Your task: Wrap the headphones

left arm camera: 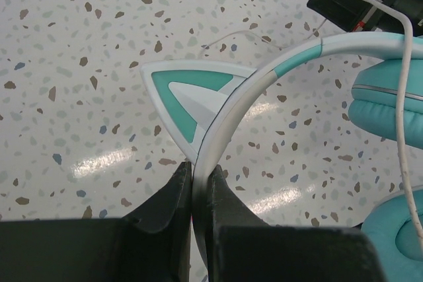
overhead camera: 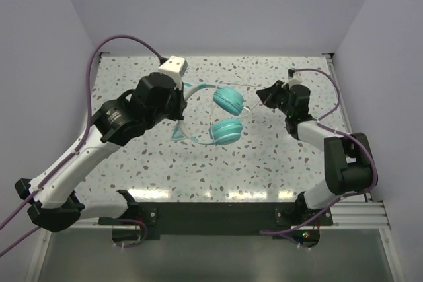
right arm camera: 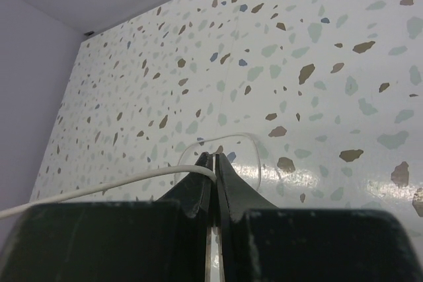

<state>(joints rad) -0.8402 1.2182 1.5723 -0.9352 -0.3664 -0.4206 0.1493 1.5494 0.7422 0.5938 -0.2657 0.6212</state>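
Two arms lean in over the speckled table [overhead camera: 198,170], one from each side, with the headphones [overhead camera: 228,100] between them, roughly in the middle of the table. The two round teal ear cups [overhead camera: 226,130] sit one behind the other, close together, and the pale headband [left arm camera: 317,51] arcs away from them toward the left arm.

The left gripper [left arm camera: 200,173] is pinched onto that headband, its two dark fingers pressed against either side of the thin band. A pointed cat ear [left arm camera: 188,94], white-edged with a teal centre, stands just beyond the fingertips. From the left wrist view the band looks to be held up off the surface. I can't say for sure whether the ear cups rest on the table or hang slightly above it.

The right gripper [right arm camera: 213,158] is beside the cups on the opposite side, near them but not touching. Its fingers are pressed together on the thin pale cable [right arm camera: 99,193], which comes in from the left of the right wrist view and meets the fingertips. Past the tips a small loop of the same cable curls over the table. From overhead the cable runs between the farther cup and this gripper.
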